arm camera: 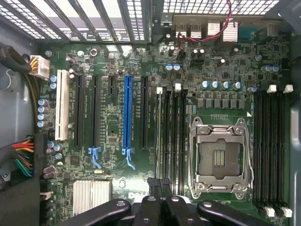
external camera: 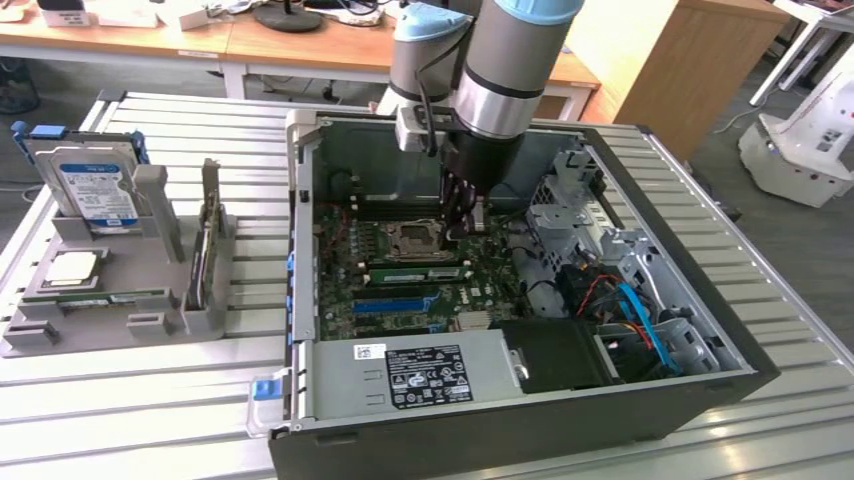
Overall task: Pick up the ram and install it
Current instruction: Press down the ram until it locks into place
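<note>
The ram (external camera: 420, 272) is a narrow green stick standing on edge in a memory slot beside the CPU socket (external camera: 416, 240), inside the open computer case. In the wrist view the ram (arm camera: 159, 136) is a thin line running between the slot's white clips. My gripper (external camera: 461, 230) reaches down into the case over one end of that slot. Its black fingertips (arm camera: 155, 182) are pressed together with nothing visibly between them. I cannot tell whether they touch the ram's end.
Beside the case, on the exterior view's left, a grey holder (external camera: 120, 320) carries a hard drive (external camera: 91, 190), an upright dark card (external camera: 207, 250) and a green strip. The power supply (external camera: 414, 375) and cables (external camera: 627, 300) crowd the case's near end. A blue slot (arm camera: 127, 113) lies near the ram.
</note>
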Action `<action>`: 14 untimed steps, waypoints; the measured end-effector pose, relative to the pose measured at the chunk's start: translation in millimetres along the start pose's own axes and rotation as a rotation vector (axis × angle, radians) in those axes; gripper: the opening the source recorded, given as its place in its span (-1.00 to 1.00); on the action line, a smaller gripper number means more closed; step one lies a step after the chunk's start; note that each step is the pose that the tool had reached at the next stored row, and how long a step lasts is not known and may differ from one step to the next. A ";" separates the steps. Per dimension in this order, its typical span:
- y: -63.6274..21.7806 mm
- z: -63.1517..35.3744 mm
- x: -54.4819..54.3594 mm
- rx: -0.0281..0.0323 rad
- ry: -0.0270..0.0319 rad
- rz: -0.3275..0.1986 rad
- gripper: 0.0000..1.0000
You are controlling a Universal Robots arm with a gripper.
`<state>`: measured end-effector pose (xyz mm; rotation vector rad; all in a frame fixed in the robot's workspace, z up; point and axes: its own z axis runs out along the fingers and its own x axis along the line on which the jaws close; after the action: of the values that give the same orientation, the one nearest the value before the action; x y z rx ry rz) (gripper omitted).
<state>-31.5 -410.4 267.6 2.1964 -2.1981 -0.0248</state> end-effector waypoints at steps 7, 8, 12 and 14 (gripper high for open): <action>0.0 0.0 0.0 0.0000 -0.0001 0.000 -0.79; 0.0 0.0 0.0 0.0000 0.0000 0.000 -0.79; 0.3 0.0 0.0 0.0000 0.0000 0.000 -0.79; 1.7 0.1 -0.1 0.0001 -0.0001 0.000 -0.79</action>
<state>-33.2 -410.3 267.5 2.1964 -2.1982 -0.0248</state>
